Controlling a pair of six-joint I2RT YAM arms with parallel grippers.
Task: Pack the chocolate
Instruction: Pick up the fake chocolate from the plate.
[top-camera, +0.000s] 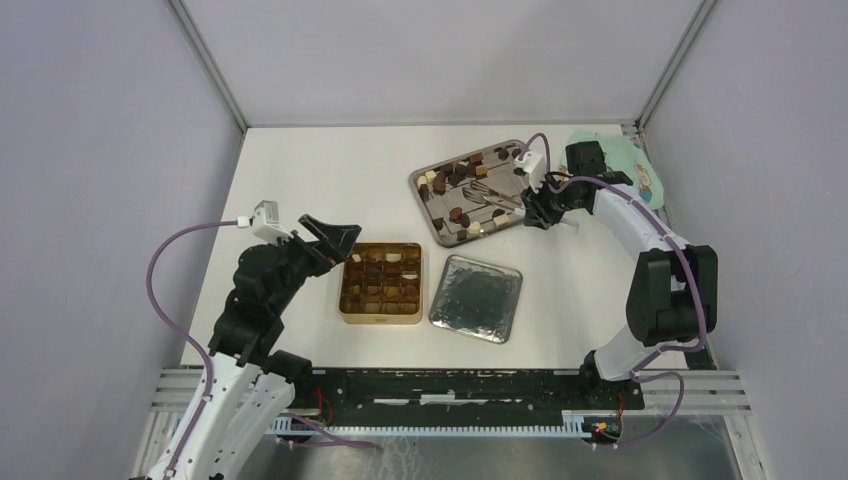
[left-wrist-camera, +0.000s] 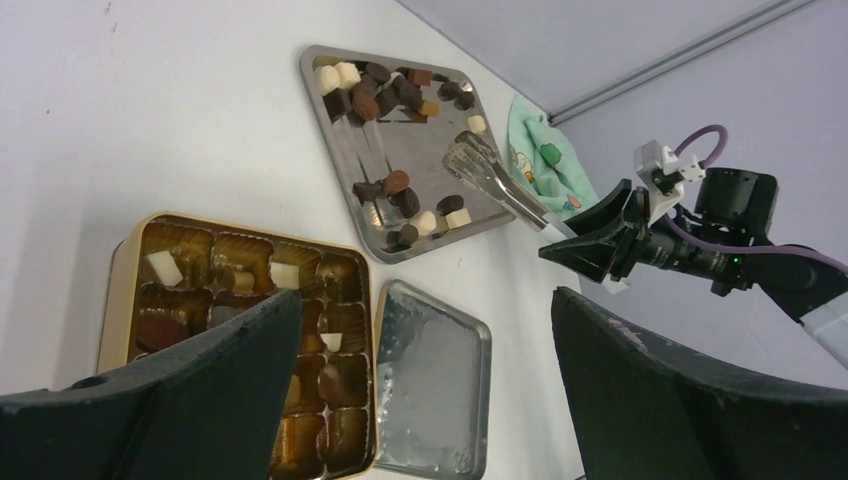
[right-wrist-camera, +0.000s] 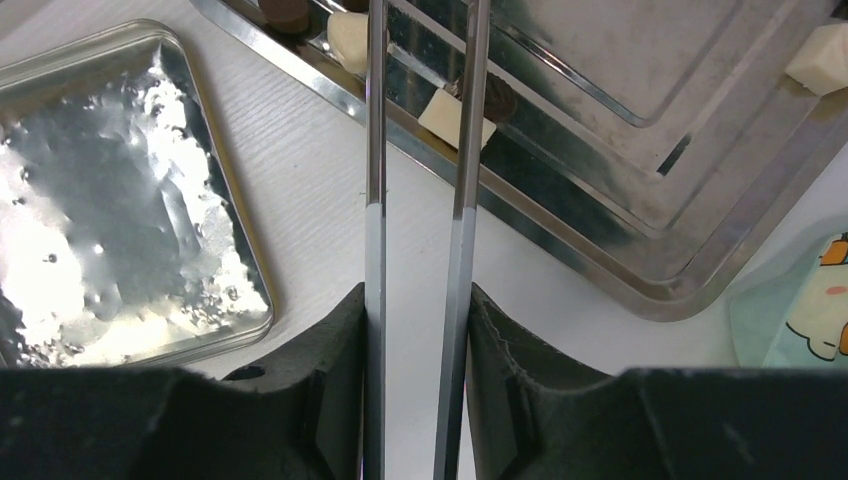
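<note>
Dark, light-brown and cream chocolate pieces (top-camera: 455, 178) lie scattered on a steel tray (top-camera: 425, 212) at the back right. More chocolate (left-wrist-camera: 345, 380) fills cells of the gold gridded tin (top-camera: 383, 320) in the middle. My right gripper (top-camera: 540, 210) holds the handle end of the silver tongs (top-camera: 497, 198), whose tips reach over the tray's middle. In the right wrist view both tong arms (right-wrist-camera: 375, 150) run between my fingers, past a cream piece (right-wrist-camera: 455, 115); the tips are out of view. My left gripper (top-camera: 335, 238) hangs open and empty above the tin's back left corner.
A silver lid (top-camera: 476, 297) lies flat just right of the tin. A pale green printed cloth (top-camera: 630, 165) sits at the back right, behind the right arm. Grey walls enclose the white table on three sides.
</note>
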